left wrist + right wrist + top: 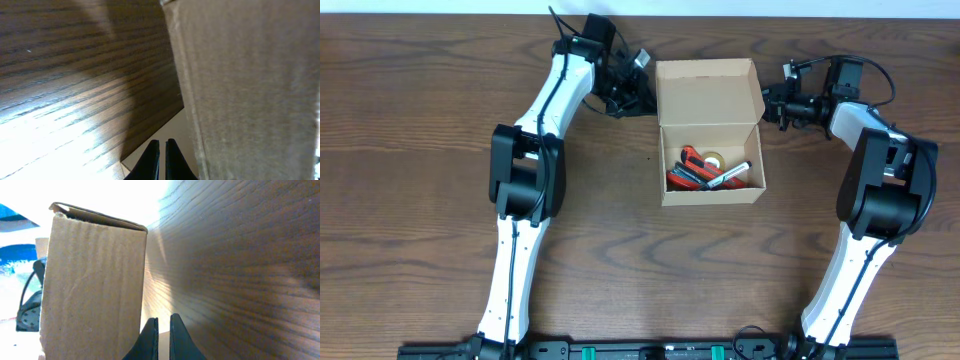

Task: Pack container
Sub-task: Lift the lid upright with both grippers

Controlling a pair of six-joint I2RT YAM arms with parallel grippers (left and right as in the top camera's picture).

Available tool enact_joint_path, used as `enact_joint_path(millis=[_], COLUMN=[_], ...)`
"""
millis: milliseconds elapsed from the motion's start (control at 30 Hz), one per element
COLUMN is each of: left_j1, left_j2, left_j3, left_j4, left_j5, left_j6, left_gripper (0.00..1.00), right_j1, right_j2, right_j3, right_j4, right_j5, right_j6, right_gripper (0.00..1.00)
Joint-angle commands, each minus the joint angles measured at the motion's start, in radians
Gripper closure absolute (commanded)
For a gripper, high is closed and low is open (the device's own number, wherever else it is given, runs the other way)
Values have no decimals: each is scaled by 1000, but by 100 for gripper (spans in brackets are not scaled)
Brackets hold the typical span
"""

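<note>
One box [712, 150], sitting open, utility knives [705, 176] lying inside, lid [708, 92] standing at its far edge. My left end effector [162, 142] and right end effector [164, 319] are flanking that lid, both closed up, holding nothing. I am judging it best to be tipping the lid down evenly, both sides together.

tan container [709, 92], red utility knives [686, 170], wood-grain table [420, 150]

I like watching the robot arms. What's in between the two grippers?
The container. In the overhead view, its open lid flap stands right between the left gripper and the right gripper.
</note>
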Motion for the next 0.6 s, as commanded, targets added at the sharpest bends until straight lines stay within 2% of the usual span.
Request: enact_joint_path(millis=[0, 567], left_j1=[16, 19], left_j2=[-1, -33], left_j3=[-3, 26], left_j4=[0, 8], left_j5=[53, 135], left_j6=[19, 48], left_gripper=[94, 94], right_j1=[-3, 0], right_j2=[4, -105], right_j3=[26, 54], right_j4=[3, 2], right_j5=[-74, -74], right_j6=[16, 17], right_gripper=[99, 99])
